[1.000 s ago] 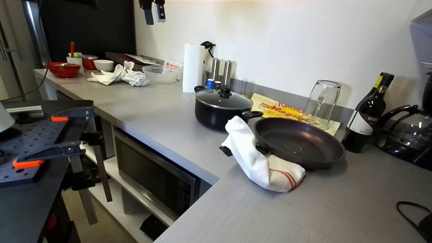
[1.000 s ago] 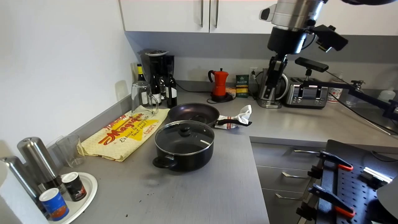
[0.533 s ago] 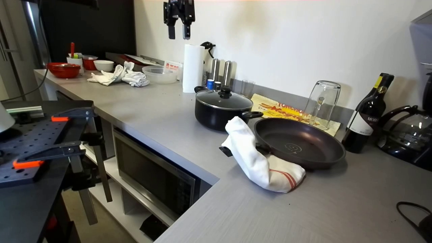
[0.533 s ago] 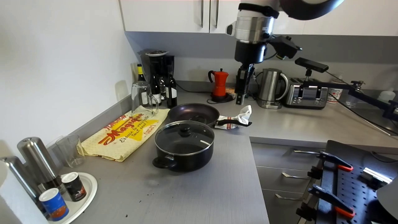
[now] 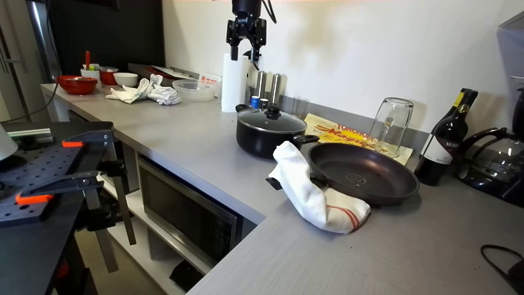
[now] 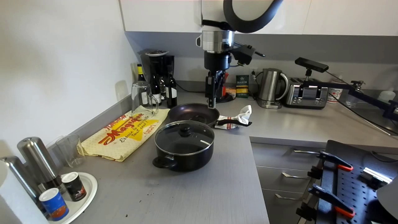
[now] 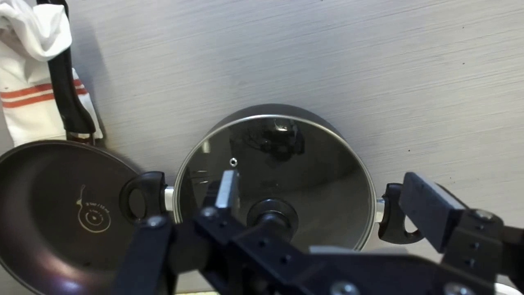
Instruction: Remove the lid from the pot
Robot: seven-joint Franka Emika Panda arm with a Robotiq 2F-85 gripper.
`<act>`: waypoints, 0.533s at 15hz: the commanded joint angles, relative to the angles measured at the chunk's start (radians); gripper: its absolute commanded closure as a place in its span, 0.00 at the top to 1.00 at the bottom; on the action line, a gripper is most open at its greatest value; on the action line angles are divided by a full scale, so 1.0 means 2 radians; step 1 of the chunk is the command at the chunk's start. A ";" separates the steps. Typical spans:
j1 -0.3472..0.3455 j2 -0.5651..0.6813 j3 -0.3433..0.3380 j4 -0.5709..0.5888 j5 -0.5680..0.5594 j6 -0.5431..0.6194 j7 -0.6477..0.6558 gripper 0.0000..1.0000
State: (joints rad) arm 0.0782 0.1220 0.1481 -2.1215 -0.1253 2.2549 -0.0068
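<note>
A grey counter bears the pot, with a wide dark frying pan just beside it. The pot stands upright, and its long axis runs through the two side handles: one points at the pan, the opposite one away from it, roughly toward a paper towel roll. In the wrist view the pan-side handle overlaps the pan's rim; whether they touch I cannot tell. The round glass lid lies level on top of the pot, equally broad every way, facing up. A white towel with red stripes is bunched at the pan's handle, near the pot. Higher than the pot, the pincer hangs pointing down, its fingers well apart and clear of the lid. The lid's dark knob, at the middle of the glass above the pot, points straight up.
</note>
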 commanded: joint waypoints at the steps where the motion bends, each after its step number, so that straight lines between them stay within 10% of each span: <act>1: 0.007 0.074 -0.013 0.098 -0.013 -0.050 -0.025 1.00; 8: 0.010 0.176 -0.022 0.215 -0.012 -0.104 -0.057 1.00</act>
State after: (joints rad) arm 0.0791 0.3814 0.1202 -1.8117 -0.1295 2.1100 -0.0946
